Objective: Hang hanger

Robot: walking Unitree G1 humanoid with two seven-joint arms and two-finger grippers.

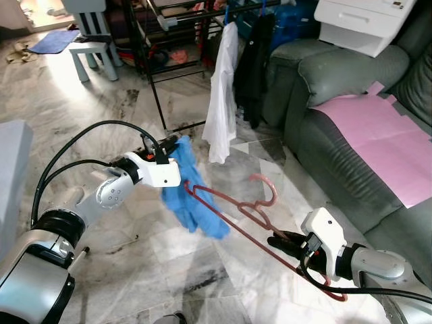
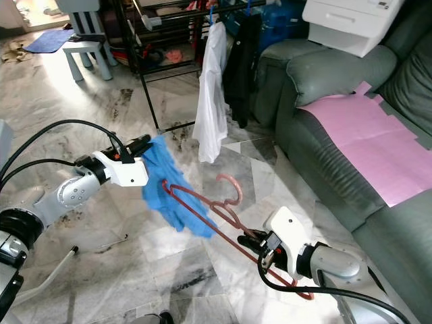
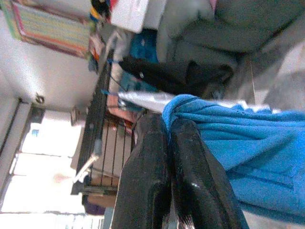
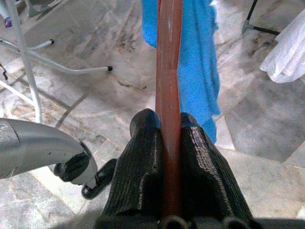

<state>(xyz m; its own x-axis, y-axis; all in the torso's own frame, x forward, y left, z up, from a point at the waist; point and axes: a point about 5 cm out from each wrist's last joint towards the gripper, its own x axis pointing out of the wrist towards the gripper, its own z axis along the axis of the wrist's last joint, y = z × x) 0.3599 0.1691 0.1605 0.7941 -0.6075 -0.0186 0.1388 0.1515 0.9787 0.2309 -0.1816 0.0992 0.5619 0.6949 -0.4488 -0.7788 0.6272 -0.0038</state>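
Now | red hanger (image 1: 236, 212), curved hook | blue cloth (image 1: 192, 196) in left gripper

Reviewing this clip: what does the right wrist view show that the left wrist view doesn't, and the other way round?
Right wrist view: the red hanger clamped between the right gripper fingers, marble floor beneath.

Left wrist view: the left gripper pinching the blue cloth's edge, with the black garment, drying rack and grey sofa behind.

Both: the blue cloth and the white shirt.
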